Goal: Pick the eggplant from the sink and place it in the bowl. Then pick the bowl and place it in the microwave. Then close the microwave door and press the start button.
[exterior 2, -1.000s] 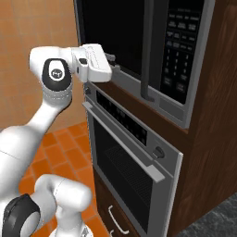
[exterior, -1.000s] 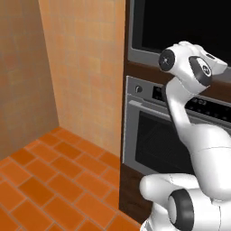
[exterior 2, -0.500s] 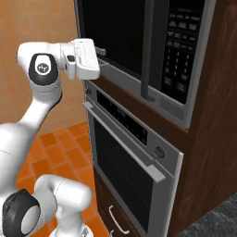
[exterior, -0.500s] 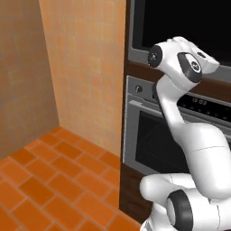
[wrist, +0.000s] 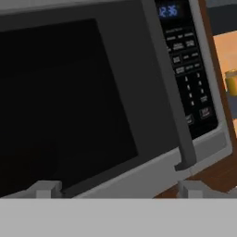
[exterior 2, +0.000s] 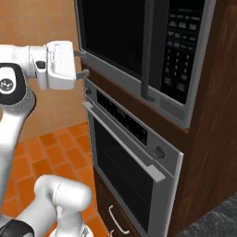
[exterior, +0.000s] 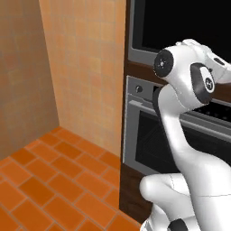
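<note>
Just beyond the spread gripper [exterior 2: 83, 63], the microwave door [exterior 2: 115, 34]

microwave door [exterior 2: 115, 37]: black glass, grey frame | floor [exterior: 49, 180]: orange tiles

One microwave [exterior 2: 139, 51] — one oven [exterior 2: 129, 162] — one gripper [exterior 2: 83, 63].

We see a glossy white arm [exterior: 180, 149] with dark round joint caps, a boxy white hand [exterior 2: 60, 65] and small grey fingertips [wrist: 45, 189].
</note>
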Controlling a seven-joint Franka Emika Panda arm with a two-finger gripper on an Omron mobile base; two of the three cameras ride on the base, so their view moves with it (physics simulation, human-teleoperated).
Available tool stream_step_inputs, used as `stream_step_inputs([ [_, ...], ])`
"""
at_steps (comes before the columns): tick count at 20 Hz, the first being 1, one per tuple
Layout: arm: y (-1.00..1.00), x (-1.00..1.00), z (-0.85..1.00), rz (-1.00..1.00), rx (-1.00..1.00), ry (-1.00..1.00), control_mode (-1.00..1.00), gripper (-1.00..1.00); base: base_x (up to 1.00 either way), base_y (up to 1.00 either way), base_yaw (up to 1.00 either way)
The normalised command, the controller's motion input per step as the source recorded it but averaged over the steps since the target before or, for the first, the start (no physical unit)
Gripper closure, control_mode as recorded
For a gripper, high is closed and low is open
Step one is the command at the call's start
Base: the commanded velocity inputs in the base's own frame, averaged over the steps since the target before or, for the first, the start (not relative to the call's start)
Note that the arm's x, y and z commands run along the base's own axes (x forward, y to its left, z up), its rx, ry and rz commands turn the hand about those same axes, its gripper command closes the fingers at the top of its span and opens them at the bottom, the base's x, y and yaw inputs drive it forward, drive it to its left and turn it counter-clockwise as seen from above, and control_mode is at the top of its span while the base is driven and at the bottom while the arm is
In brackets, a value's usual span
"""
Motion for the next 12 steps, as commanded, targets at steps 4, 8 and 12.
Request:
stream_step_inputs([
  [4, -0.04, -0.87, 0.0, 0.07, -0.02, 0.13, -1.0, -1.0, 0.0, 0.0, 0.0],
  [8, -0.44, -0.68, 0.0, 0.08, 0.0, 0.07, -1.0, -1.0, 0.0, 0.0, 0.0],
  [12, -0.44, -0.63, 0.01, 0.07, -0.02, 0.01, -1.0, -1.0, 0.0, 0.0, 0.0],
])
